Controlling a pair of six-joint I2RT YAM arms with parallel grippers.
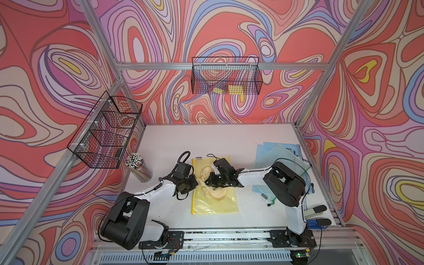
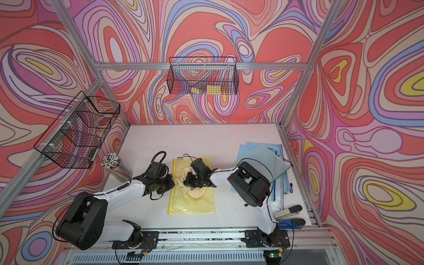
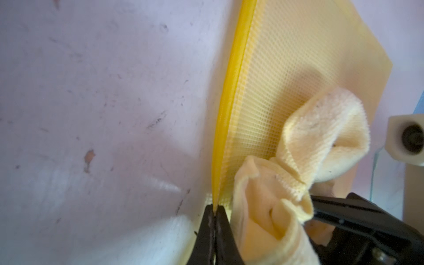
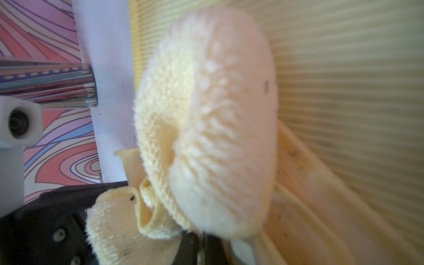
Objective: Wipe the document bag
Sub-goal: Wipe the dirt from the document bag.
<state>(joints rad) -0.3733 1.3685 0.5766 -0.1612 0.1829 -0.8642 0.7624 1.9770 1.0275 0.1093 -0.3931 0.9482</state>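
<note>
A yellow mesh document bag (image 1: 213, 204) (image 2: 192, 204) lies flat in the middle of the white table. A crumpled pale yellow cloth (image 1: 218, 193) (image 2: 195, 193) rests across its middle. My left gripper (image 1: 195, 181) (image 2: 172, 181) is at the bag's left side, shut on the bright yellow border (image 3: 229, 114); the left wrist view shows the jaws (image 3: 215, 220) pressed together on it. My right gripper (image 1: 207, 181) (image 2: 186, 181) reaches in from the right, shut on the cloth (image 4: 206, 114), which bulges in front of the jaws (image 4: 202, 243) and hides most of them. The bag's mesh (image 4: 344, 68) lies behind the cloth.
A clear cup of pencils (image 1: 138, 168) stands at the table's left edge. Blue and clear document bags (image 1: 280, 153) are stacked at the right, partly under the right arm. Wire baskets hang on the left wall (image 1: 105, 130) and the back wall (image 1: 227, 76).
</note>
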